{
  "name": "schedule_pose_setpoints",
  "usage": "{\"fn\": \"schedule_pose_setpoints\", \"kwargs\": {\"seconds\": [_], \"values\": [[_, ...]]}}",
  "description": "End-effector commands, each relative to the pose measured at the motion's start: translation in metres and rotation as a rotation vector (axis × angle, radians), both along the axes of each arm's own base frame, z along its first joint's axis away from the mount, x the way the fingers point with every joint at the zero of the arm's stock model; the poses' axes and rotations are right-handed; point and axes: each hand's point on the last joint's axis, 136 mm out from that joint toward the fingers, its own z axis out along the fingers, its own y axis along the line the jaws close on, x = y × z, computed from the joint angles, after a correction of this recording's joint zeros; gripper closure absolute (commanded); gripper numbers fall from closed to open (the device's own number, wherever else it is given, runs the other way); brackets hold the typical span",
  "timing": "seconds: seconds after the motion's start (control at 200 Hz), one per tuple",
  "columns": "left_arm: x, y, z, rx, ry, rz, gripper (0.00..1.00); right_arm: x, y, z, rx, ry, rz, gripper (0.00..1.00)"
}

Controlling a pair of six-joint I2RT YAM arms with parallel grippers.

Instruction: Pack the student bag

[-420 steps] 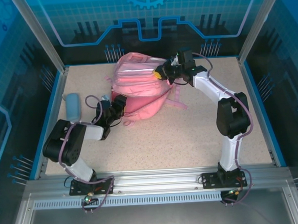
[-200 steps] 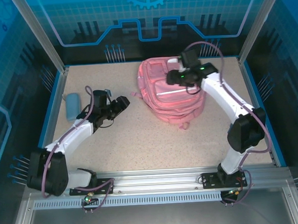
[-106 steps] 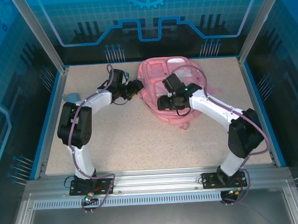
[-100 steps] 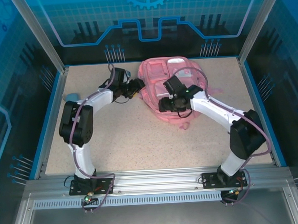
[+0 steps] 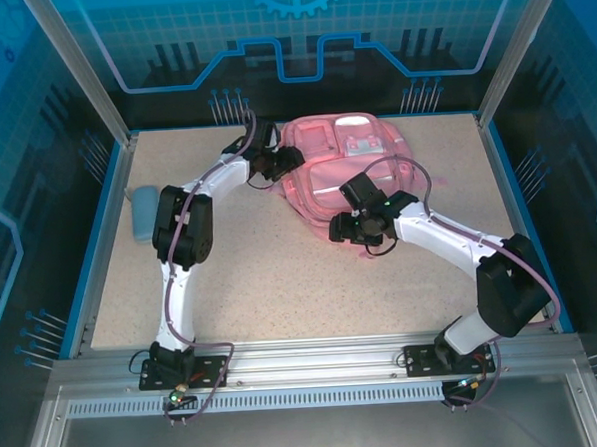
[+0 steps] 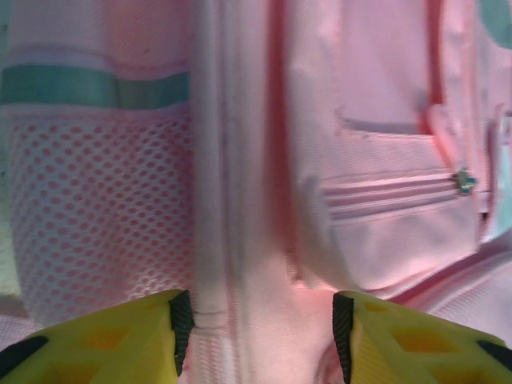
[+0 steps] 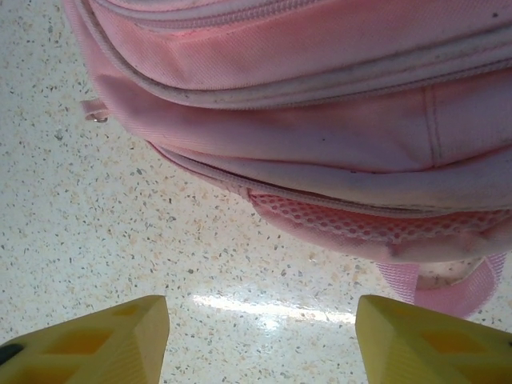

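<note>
The soft pink fabric student bag lies far centre on the speckled desk. Left pincer is part open, pressed against its left side. Right pincer is released and empty, over the desk at the bag's near edge.

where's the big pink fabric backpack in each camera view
Top external: the soft pink fabric backpack lies at the far centre of the table, between both arms.
Left wrist: backpack close up, its mesh pocket at left.
Right wrist: backpack across the upper half.
Shared landmark: speckled beige tabletop beneath it.
</note>
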Motion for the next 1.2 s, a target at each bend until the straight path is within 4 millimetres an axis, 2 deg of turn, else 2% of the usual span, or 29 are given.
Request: {"fn": "schedule_pose_setpoints", "kwargs": {"seconds": [0.0, 0.175, 0.29, 0.395, 0.485, 0.58, 0.64, 0.715, 0.735, 0.835, 0.961, 1.196], "values": [[-0.008, 0.011, -0.010, 0.077, 0.034, -0.019, 0.44, 0.001, 0.005, 0.001, 0.035, -0.003, -0.017, 0.36], [-0.007, 0.011, -0.010, 0.079, 0.018, -0.018, 0.44, 0.003, 0.000, -0.007, 0.000, 0.002, -0.034, 0.37], [-0.003, -0.001, -0.013, 0.024, 0.026, -0.041, 0.51, 0.005, -0.005, -0.011, -0.020, -0.001, -0.050, 0.38], [-0.001, -0.004, -0.022, 0.002, 0.046, -0.043, 0.62, 0.006, -0.007, -0.013, -0.025, -0.008, -0.059, 0.39], [0.000, -0.010, -0.021, -0.037, 0.039, -0.051, 0.70, 0.009, -0.006, -0.016, -0.029, -0.013, -0.052, 0.41], [-0.002, -0.011, -0.018, -0.052, 0.031, -0.053, 0.85, 0.015, -0.008, -0.019, -0.039, -0.026, -0.043, 0.42], [-0.004, -0.008, -0.011, -0.056, 0.006, -0.049, 0.94, 0.021, -0.011, -0.021, -0.050, -0.036, -0.041, 0.43], [-0.011, -0.001, 0.001, -0.066, -0.022, -0.039, 0.99, 0.029, -0.016, -0.023, -0.065, -0.048, -0.043, 0.44], [-0.012, 0.001, 0.012, -0.072, -0.043, -0.037, 1.00, 0.032, -0.019, -0.024, -0.072, -0.050, -0.046, 0.44], [-0.033, 0.014, 0.028, -0.079, -0.063, -0.023, 1.00, 0.043, -0.028, -0.025, -0.108, -0.064, -0.046, 0.45], [-0.073, 0.025, 0.041, -0.083, -0.060, -0.030, 1.00, 0.061, -0.036, -0.022, -0.147, -0.095, -0.033, 0.45], [-0.155, 0.044, 0.032, -0.100, 0.001, 0.001, 1.00, 0.095, -0.038, -0.015, -0.178, -0.131, 0.021, 0.45]]}}
